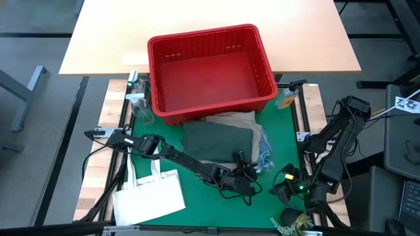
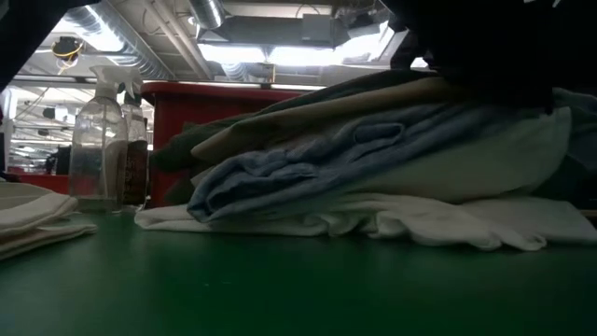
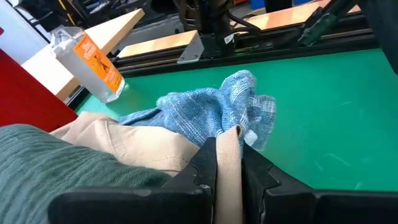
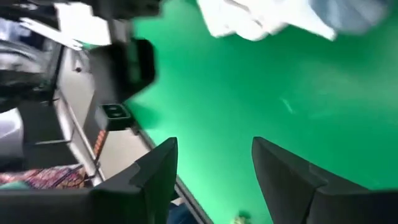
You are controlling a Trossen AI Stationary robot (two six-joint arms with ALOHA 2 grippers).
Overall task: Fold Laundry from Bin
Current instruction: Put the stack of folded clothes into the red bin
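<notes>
Laundry pile (image 1: 226,141): dark green, tan, blue and white garments stacked on the green mat (image 1: 197,190), just near of the red bin (image 1: 210,72).
Left gripper (image 3: 228,165): at the pile's near edge, fingers pinched onto a tan cloth edge (image 3: 227,149).
Right gripper (image 4: 214,168): moving at the mat's near right, fingers half open, holding nothing.
White tote bag (image 1: 149,193): near left.
Spray bottle (image 2: 96,140): left of the bin.

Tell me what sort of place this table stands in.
Probably a robotics lab or workshop, not a home. The low view shows an industrial ceiling with bare ducts and strip lights. The green mat sits on a framed bench with cabled arms, and a plain work table stands behind the red bin.
</notes>
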